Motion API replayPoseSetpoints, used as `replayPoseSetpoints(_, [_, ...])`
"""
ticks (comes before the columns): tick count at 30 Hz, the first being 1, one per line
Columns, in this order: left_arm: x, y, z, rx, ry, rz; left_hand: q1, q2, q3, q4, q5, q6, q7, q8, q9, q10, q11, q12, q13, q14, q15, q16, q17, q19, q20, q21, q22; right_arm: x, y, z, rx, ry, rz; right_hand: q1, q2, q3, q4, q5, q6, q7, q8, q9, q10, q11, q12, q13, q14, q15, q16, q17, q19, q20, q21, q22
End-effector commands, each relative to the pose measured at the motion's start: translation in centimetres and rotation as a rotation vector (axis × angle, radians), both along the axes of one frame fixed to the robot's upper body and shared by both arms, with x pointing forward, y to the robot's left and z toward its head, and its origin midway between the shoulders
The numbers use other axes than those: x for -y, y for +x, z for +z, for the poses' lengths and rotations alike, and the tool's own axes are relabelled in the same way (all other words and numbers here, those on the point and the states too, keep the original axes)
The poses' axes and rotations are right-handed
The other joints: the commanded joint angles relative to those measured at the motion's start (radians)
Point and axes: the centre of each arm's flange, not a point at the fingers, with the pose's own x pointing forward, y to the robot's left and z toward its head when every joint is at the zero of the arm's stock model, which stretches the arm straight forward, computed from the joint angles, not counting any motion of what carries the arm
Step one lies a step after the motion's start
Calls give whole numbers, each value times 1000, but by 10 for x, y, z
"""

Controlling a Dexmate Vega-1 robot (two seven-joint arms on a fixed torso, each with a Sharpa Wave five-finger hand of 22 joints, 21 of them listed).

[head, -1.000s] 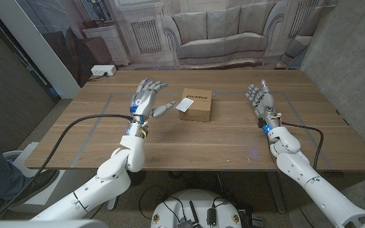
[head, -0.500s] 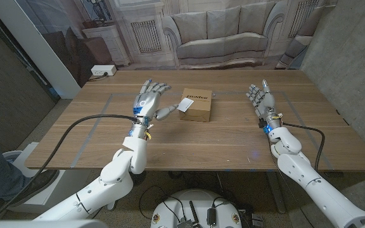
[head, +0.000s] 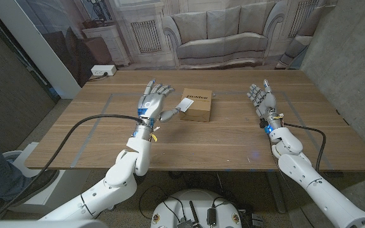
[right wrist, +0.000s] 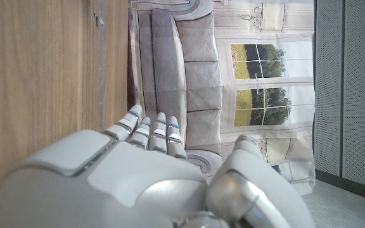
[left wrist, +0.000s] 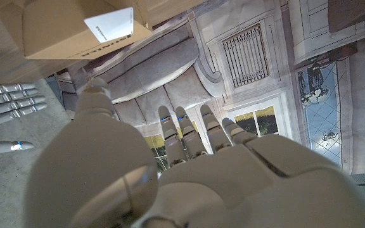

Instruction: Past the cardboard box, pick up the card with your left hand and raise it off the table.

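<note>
While the left hand (head: 152, 98) hovers with its fingers spread and nothing in them, its thumb reaches toward the near-left corner of the cardboard box (head: 196, 106), which sits around the middle of the desk (head: 233, 136), toward its far edge. A white rectangle (head: 186, 104) sticks out past the box's left edge; whether this is the card or just a label stuck to the box cannot be told. In the left wrist view the same box (left wrist: 75, 28) and white rectangle (left wrist: 110, 25) show just beyond the thumb. No separate card on the wood past the box can be made out in the head view.

The right hand (head: 262, 99) stands near the right side of the desk, fingers apart and pointing forward, holding nothing, well apart from the box.

The main risk is probably the thumb or fingers nudging the box as the hand travels toward the far edge, pushing it and anything lying behind it out of place. A thin card lying flat would also be hard to lift; fingertips may slide over it or shove it along the wood instead of getting under an edge.
</note>
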Motion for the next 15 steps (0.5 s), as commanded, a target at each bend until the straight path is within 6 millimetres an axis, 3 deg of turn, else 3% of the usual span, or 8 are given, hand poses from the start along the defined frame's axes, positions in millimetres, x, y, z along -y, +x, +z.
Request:
replayPoseSetpoints(1, [7,-1,-10,-16,6,48,15,-9,-12,2,11,-2,-22,-9,1,-8,-4,-7,1,-18,-127,-2,3,-4,58,5,4,0,0,-1,-1,3,5,4,2,1,-4,-3,4,-4,0,5,5,0,-4,3,10,5,4,5,11,-1,-2,2])
replayPoseSetpoints(6, [11,1,-11,-57,34,79,19,-15,-18,5,14,-20,-31,-23,1,-29,-3,-13,1,-42,-102,-4,4,-13,83,6,4,-1,1,0,-2,7,6,4,2,0,-4,-3,3,-4,-1,5,7,2,-4,3,10,5,4,5,12,0,-4,2])
replayPoseSetpoints(15, [19,2,-12,-59,80,120,19,-21,-25,9,13,-14,-39,-25,1,-32,-3,-11,1,-55,-109,-2,4,-23,89,6,4,-5,5,3,1,10,14,4,3,0,-5,-3,4,-4,-1,5,6,1,-5,3,12,5,5,5,13,0,-7,2])
